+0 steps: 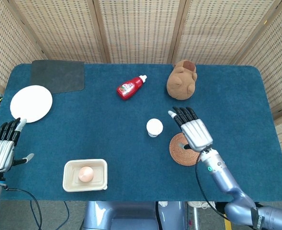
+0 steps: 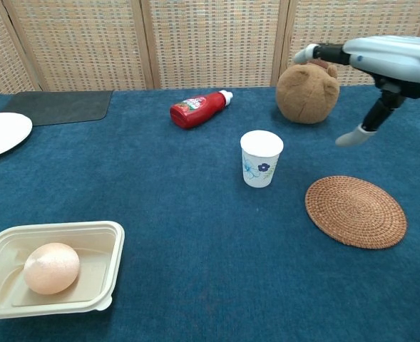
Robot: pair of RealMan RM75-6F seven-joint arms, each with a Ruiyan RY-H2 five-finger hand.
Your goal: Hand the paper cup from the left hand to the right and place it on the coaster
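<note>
The paper cup [image 1: 154,127] stands upright on the blue tablecloth [image 1: 107,129], mouth up, its long axis vertical, near the middle of the table and just off the woven round coaster [image 2: 356,211], which lies at about four o'clock from it in the head view; cup and coaster are apart, not touching. The right hand [image 1: 192,129] hangs above the coaster's far edge with its fingers stretched out and spread, holding nothing, and the cup sits at its nine o'clock, close beside the thumb side. In the chest view that hand [image 2: 388,60] is raised well clear of the table, higher than the cup's rim. The left hand [image 1: 2,148] is at the table's near left edge, fingers extended and apart, also empty, with the cup far off at its three o'clock and the white takeaway tray [image 1: 69,184] holding an egg [image 1: 85,174] between them. By position the right hand is much the nearer, and it is the right that reaches for the cup, while the left arm stays back.
</note>
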